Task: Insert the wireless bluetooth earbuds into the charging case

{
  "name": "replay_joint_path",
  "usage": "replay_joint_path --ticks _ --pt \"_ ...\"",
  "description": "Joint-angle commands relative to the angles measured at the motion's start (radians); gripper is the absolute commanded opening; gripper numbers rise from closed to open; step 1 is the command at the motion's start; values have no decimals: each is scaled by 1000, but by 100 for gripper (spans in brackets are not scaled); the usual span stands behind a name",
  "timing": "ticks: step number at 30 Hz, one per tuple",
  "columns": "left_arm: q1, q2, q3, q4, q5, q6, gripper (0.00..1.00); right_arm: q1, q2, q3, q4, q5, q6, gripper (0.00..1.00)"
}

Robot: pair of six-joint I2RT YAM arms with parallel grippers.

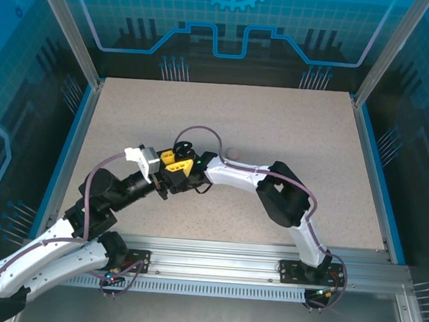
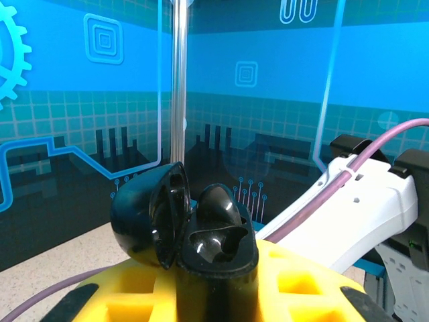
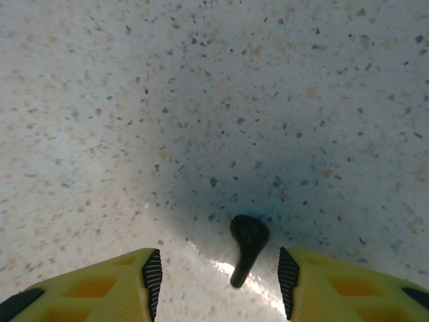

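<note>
On the speckled table (image 3: pixel 201 100), a black earbud (image 3: pixel 247 245) lies between the wide-spread jaws of the right gripper (image 3: pixel 218 275), touching neither. Left gripper (image 2: pixel 214 288) is clamped on the black charging case (image 2: pixel 201 228), lid hinged open, raised off the table.

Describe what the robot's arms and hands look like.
Left arm and right arm: white shells, black joints, a lilac cable along each. Left hand and right hand: yellow fingers with cut-out pockets; the right's have black ribbed pads.
</note>
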Motion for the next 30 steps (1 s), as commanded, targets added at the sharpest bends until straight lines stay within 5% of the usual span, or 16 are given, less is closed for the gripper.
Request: replay_joint_path --ticks 1,30 --pt "-4 -10 19 -3 5 -21 1 20 58 80 -118 86 -36 52" --pt "-5 -26 -14 11 -18 -12 1 77 271 312 -337 205 -125 30"
